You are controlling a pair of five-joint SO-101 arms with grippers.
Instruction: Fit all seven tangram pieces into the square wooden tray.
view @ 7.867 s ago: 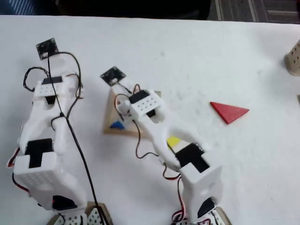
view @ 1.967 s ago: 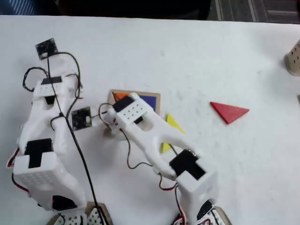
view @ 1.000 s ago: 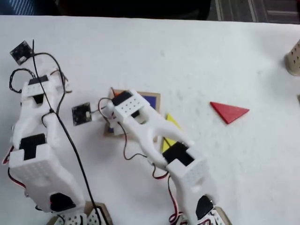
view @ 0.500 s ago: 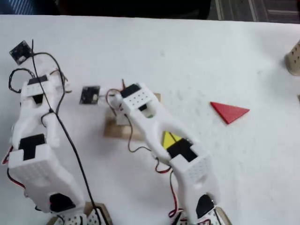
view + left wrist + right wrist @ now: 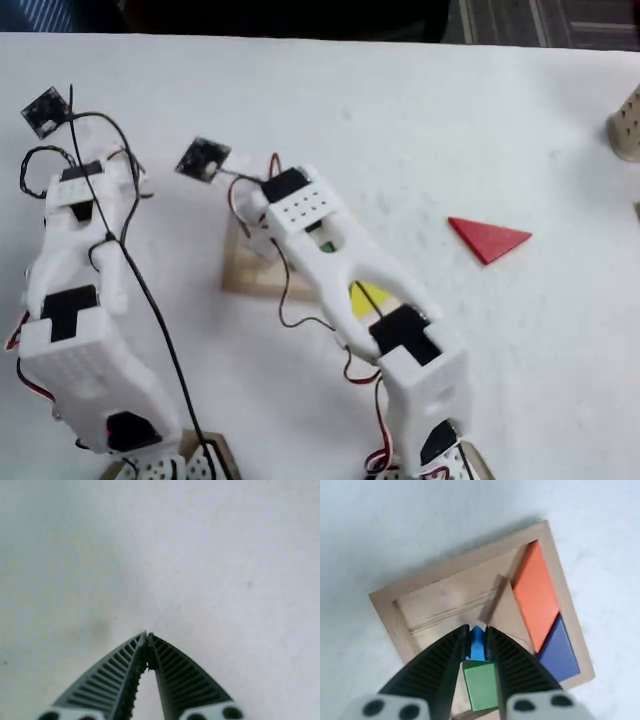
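The square wooden tray holds an orange parallelogram and a dark blue piece along one wall, and a green piece lies closer in. My right gripper hangs over the tray's middle, its fingers pressed on a small light blue piece. In the high view that arm covers most of the tray. A yellow piece lies on the table under the arm. A red triangle lies to the right. My left gripper is shut over bare table.
The left arm stands left of the tray with its cable trailing toward the front. A perforated wooden object sits at the right edge. White table stretches behind the tray and around the red triangle.
Over the last second the right arm's wrist swung from the tray's left side toward its far edge. The left arm stayed where it was.
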